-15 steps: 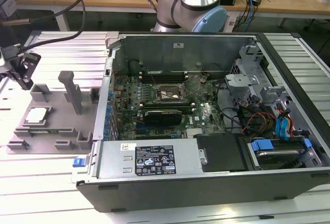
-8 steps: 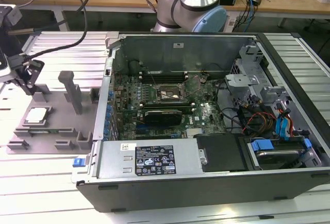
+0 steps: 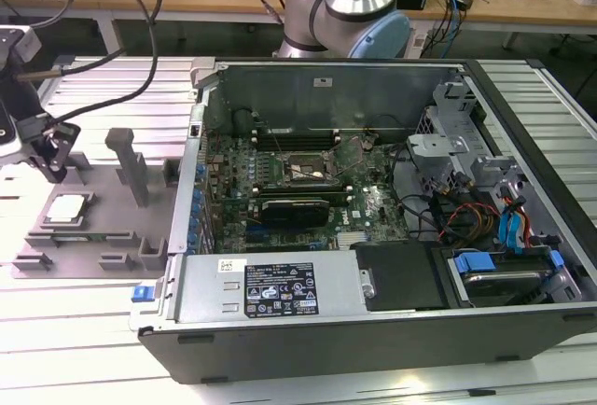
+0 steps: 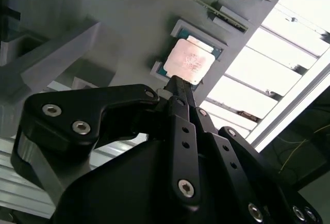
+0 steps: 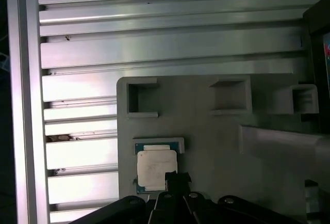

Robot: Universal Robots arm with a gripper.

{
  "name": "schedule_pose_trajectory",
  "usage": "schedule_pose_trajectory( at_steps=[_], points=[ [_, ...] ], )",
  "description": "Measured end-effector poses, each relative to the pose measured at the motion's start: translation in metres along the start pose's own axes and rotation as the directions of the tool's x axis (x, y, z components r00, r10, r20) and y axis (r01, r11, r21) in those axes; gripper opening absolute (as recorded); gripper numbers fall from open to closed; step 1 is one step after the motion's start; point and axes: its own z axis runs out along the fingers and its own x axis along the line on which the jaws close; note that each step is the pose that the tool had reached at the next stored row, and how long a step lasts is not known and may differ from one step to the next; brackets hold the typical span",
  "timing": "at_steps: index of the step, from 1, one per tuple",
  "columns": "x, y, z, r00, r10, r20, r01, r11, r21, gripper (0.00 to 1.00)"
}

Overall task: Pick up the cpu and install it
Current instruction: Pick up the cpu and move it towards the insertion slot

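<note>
Exterior view: high and oblique, at medium range, looking down across the open computer case (image 3: 326,88). The grey fixture plate (image 3: 103,202) lies at the exterior view's left. Both wrist views: close above that plate, sighting past the end effector (image 5: 175,178). All three share the cpu (image 5: 156,167).

The ribbed metal bench (image 3: 75,354) is carrying an open computer case (image 3: 326,354) toward the exterior view's right, with a grey fixture plate (image 3: 103,214) lying just beside it.
</note>
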Motion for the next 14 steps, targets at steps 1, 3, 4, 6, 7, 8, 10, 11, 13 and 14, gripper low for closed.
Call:
schedule_pose_trajectory(
  at_steps=[1,3,4,6,7,8,10,11,13,14],
  points=[
    [0.0006,-0.0003,0.0019,1.0000,0.000,0.0000,0.000,1.0000,0.0000,0.11],
    [0.0017,-0.0009,0.0051,1.0000,0.000,-0.0001,0.000,1.0000,0.0000,0.11],
    [0.0026,-0.0016,0.0074,1.0000,0.000,-0.0003,0.000,1.0000,0.0000,0.11],
    [0.0056,-0.0027,0.0129,1.0000,0.000,-0.0001,0.000,1.0000,-0.0008,0.11],
    [0.0069,-0.0030,0.0138,1.0000,0.000,-0.0001,0.000,1.0000,-0.0009,0.11],
    [0.0092,-0.0040,0.0161,1.0000,-0.001,-0.0001,0.001,1.0000,-0.0009,0.11],
    [0.0110,-0.0051,0.0244,1.0000,-0.001,-0.0002,0.001,1.0000,-0.0010,0.11],
    [0.0117,-0.0062,0.0280,1.0000,-0.001,-0.0003,0.001,1.0000,-0.0008,0.11],
    [0.0119,-0.0086,0.0327,1.0000,-0.003,-0.0002,0.003,1.0000,-0.0010,0.11],
    [0.0117,-0.0108,0.0359,1.0000,-0.006,-0.0003,0.006,1.0000,-0.0011,0.11]
  ],
)
